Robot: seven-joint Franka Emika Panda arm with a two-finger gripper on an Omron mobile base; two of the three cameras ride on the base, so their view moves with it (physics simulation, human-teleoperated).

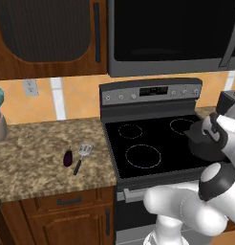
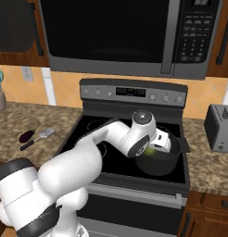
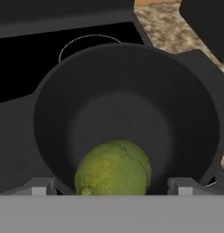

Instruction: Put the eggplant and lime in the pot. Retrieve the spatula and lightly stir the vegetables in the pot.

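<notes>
Black glass stovetop (image 1: pixel 148 143) beneath a microwave (image 2: pixel 125 37): the white arm reaches over the dark pot (image 2: pixel 161 159) on the stove's front right burner. Its gripper (image 3: pixel 113 190) hangs just above the pot's mouth, fingers (image 3: pixel 40 187) spread wide on either side of the lime (image 3: pixel 113 169); whether they touch it cannot be told. On the granite counter (image 1: pixel 38 148) to the left, the eggplant (image 1: pixel 68 158) lies just beside the spatula (image 1: pixel 81 156).
</notes>
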